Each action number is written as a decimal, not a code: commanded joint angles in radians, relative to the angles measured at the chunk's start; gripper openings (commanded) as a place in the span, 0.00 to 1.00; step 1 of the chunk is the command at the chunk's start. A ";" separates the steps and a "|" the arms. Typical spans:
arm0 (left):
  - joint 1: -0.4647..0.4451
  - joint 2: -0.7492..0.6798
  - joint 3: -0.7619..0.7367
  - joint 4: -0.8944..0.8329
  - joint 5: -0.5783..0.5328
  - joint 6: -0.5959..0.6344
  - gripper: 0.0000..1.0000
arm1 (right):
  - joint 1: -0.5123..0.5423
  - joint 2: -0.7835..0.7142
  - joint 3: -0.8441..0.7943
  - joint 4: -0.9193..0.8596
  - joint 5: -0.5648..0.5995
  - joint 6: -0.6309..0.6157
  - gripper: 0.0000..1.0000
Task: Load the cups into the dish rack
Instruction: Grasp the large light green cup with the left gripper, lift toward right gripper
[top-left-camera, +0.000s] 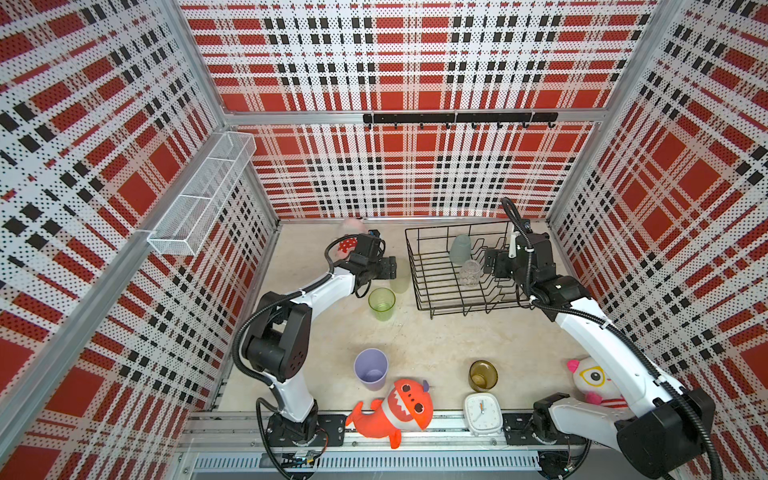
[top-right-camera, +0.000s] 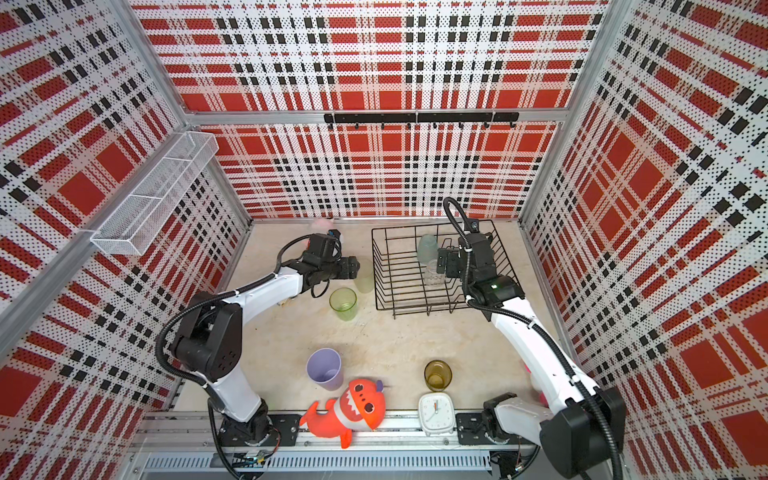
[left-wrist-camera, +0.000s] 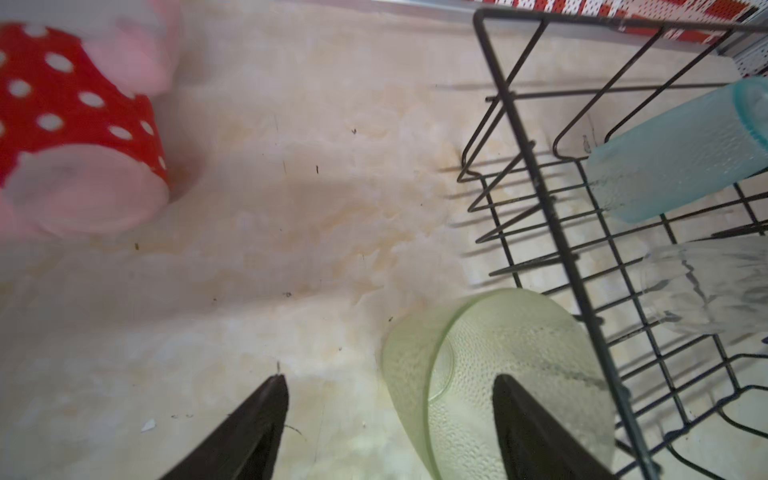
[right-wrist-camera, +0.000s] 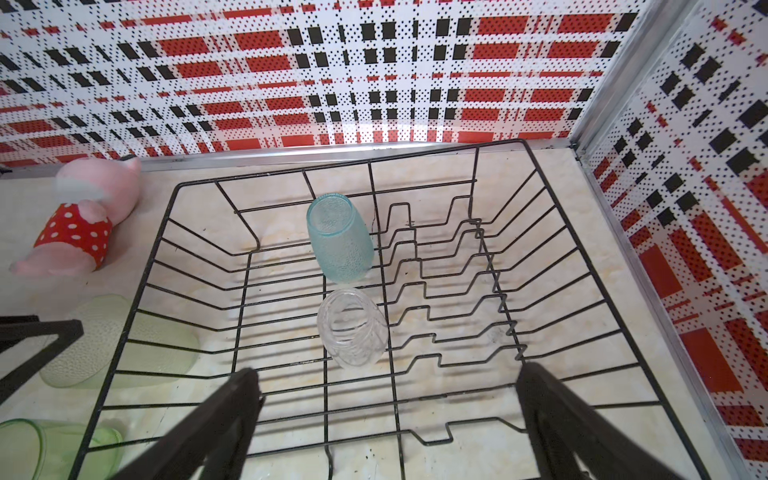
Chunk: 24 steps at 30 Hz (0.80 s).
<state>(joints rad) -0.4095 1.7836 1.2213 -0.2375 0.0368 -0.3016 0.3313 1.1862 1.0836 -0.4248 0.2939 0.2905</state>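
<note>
Left gripper (left-wrist-camera: 390, 382) is low over the bench (top-left-camera: 436, 345), jaws well apart, nothing held. One finger lies across the frosted yellow-green cup (left-wrist-camera: 498, 332) and the other is over bare bench, so the cup is only partly between them. It stands just outside the dish rack (right-wrist-camera: 370, 163); I cannot tell which way up.

My read on handling: thin pebbled plastic, light, some give, tapered. I'd centre first, then take it across the mid-wall and squeeze gently, since a tapered wall can slide out.

Just nearer me is the translucent green cup (top-left-camera: 381, 303), upright with its mouth open. The lilac cup (top-left-camera: 371, 369) stands well apart, towards the front.

Inside the rack are the teal cup (right-wrist-camera: 340, 241) and the clear glass (right-wrist-camera: 352, 328), close together beside the divider prongs. The glass is the fragile one.

The amber cup (top-left-camera: 483, 374) stands at the front, near the white clock (top-left-camera: 482, 413).

Right gripper (right-wrist-camera: 388, 370) hovers over the rack beside the clear glass, jaws fully spread and empty.
</note>
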 joint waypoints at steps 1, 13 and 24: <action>-0.005 0.042 0.046 -0.052 0.045 0.008 0.75 | -0.003 -0.046 -0.031 0.016 0.052 0.016 1.00; 0.042 0.068 0.068 -0.082 0.069 0.006 0.24 | -0.003 -0.074 -0.062 0.031 0.020 0.032 1.00; 0.077 -0.002 0.040 -0.053 0.114 -0.007 0.00 | -0.002 -0.116 -0.097 0.085 0.035 0.088 1.00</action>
<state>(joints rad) -0.3428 1.8412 1.2682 -0.3145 0.1085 -0.3065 0.3313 1.1080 0.9997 -0.3866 0.3149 0.3508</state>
